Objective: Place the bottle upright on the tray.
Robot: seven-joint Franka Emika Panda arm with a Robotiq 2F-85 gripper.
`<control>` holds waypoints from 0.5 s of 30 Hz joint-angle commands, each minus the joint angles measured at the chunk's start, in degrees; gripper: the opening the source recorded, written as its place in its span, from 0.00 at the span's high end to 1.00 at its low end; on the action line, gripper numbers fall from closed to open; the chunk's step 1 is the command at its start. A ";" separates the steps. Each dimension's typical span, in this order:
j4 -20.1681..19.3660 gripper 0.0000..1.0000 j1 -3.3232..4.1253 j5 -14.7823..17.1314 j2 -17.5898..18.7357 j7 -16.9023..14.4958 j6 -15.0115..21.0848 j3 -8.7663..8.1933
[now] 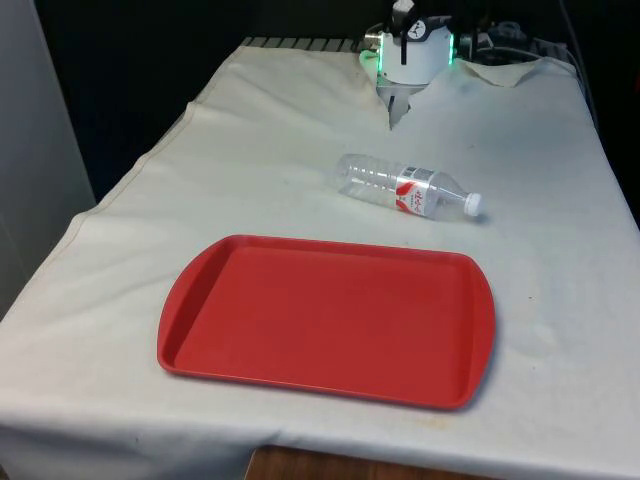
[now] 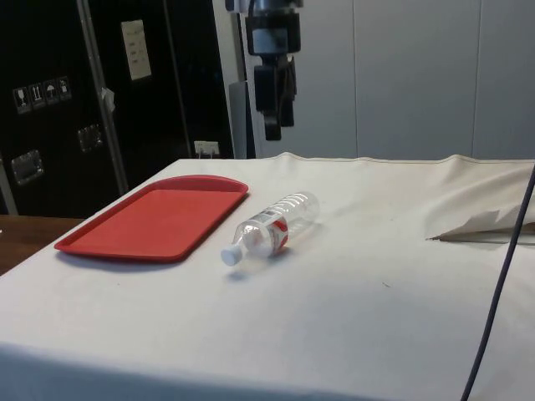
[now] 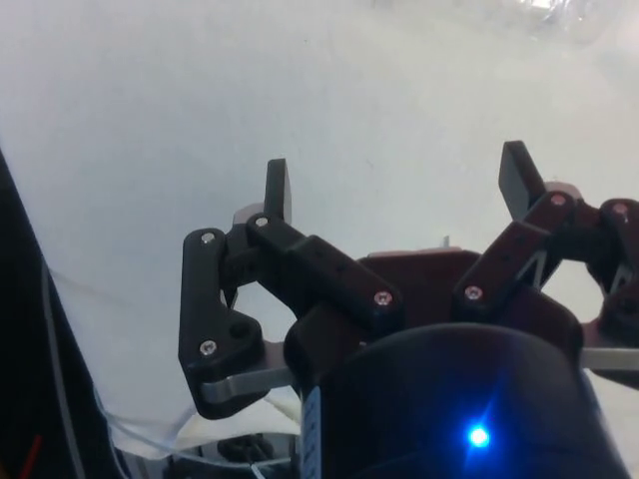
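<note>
Fingers (image 3: 278, 190) spread wide, empty

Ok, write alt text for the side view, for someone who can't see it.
A clear plastic bottle with a red and white label lies on its side on the white cloth-covered table, white cap nearest the camera, beside an empty red plastic tray. The black tool hangs above, holding nothing.

One clear plastic bottle (image 1: 408, 188) is lying on the white cloth (image 1: 250, 130), at about 1 o'clock from the tray. One red tray (image 1: 300, 370) is sitting on this cloth.
</note>
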 commanded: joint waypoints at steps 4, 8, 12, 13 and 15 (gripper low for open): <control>-1.26 0.00 0.11 0.06 0.57 0.11 2.58 0.46; -1.89 0.00 0.11 0.06 1.09 0.11 3.84 0.74; -2.41 0.00 0.06 0.06 1.55 0.00 4.87 0.97; -2.41 0.00 0.00 0.06 1.49 -0.06 4.87 0.92; -2.18 0.00 0.00 0.06 1.78 0.00 4.70 0.92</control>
